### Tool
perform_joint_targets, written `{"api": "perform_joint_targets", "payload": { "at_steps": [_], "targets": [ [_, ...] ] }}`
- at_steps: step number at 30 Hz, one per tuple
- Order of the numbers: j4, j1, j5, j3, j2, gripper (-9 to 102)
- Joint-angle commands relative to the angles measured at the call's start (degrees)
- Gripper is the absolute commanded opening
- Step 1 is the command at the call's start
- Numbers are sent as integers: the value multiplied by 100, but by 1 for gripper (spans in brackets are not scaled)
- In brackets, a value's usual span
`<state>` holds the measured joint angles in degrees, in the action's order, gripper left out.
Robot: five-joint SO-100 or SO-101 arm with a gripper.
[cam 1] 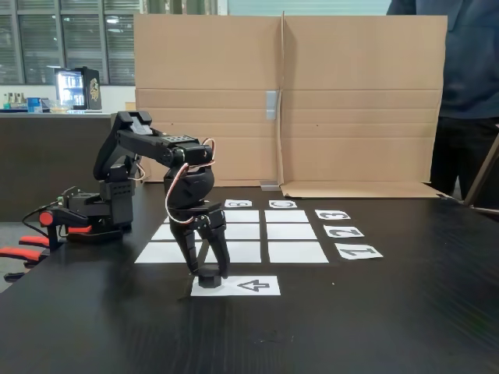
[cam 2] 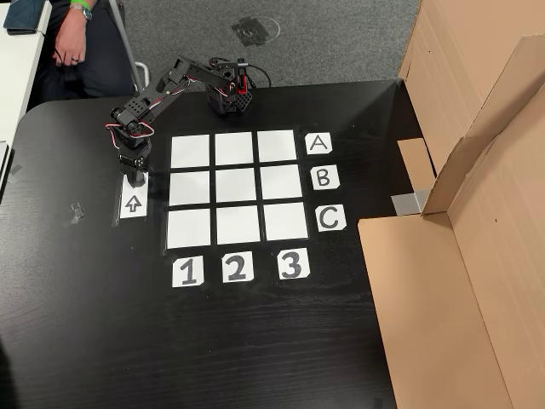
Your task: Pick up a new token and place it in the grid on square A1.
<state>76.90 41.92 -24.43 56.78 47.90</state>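
Token (cam 1: 208, 279) upright on arrow strip (cam 1: 253, 286), pincer (cam 1: 209, 269) fingers straddling it.

We see the token (cam 1: 208, 278), a small black round puck, sitting flat on the end of the white arrow strip that the arrowhead points to, between the tips of the claw (cam 1: 209, 273). The grid (cam 2: 237, 187) is nine blank white paper squares laid flat in three rows of three on the black counter, all of them bare. Square A1 (cam 2: 191, 152) is the corner cell in line with labels A and 1, near the token in the other view.
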Motion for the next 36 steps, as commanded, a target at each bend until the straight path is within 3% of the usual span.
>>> {"api": "perform_joint_targets", "payload": {
  "at_steps": [1,20,36],
  "targets": [
    [35,0,-9,-255,53,24],
    [44,79,9,-369,0,24],
    [44,79,9,-369,-18,11]
  ]
}}
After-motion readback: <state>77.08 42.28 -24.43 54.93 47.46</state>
